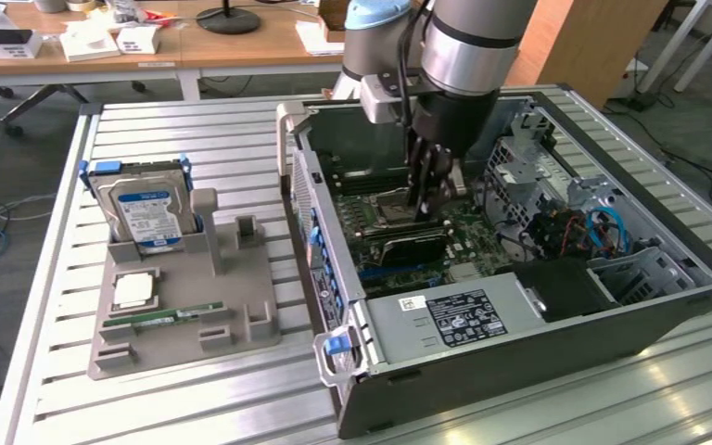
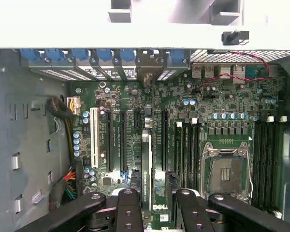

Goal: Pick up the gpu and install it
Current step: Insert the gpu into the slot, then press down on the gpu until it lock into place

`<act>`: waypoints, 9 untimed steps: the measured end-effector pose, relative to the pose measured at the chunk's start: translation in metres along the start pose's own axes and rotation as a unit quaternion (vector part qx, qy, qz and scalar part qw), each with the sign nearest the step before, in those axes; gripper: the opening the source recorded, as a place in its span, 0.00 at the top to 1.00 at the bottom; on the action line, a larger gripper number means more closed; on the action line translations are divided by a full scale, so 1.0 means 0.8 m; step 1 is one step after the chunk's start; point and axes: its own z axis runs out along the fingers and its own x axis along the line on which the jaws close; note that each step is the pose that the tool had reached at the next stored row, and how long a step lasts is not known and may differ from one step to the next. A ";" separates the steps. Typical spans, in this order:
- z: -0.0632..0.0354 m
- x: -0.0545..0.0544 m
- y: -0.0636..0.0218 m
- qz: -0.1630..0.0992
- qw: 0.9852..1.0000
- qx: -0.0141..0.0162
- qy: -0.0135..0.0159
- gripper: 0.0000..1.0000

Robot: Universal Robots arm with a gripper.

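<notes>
The claw [image 1: 430,213] [image 2: 155,212] is reaching down inside the case [image 1: 653,311], part open around the gpu [image 1: 413,247] [image 2: 146,164], which is standing on edge in a slot of the case's board [image 2: 222,104]. White "DELL" lettering [image 2: 160,207] is showing beside it. Outside the case, a drive [image 1: 148,215] is showing a blue-white label, unreadable.

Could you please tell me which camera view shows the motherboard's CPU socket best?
The wrist view: it looks squarely at the CPU socket, most of its metal frame unobstructed. The exterior view shows the CPU socket at a slant, partly behind the gripper.
</notes>
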 end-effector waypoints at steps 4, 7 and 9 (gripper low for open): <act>0.000 0.000 0.000 0.000 1.000 0.000 0.000 0.66; 0.000 0.000 0.000 0.000 1.000 0.000 0.000 0.66; 0.000 0.000 0.000 0.000 1.000 0.000 0.000 0.66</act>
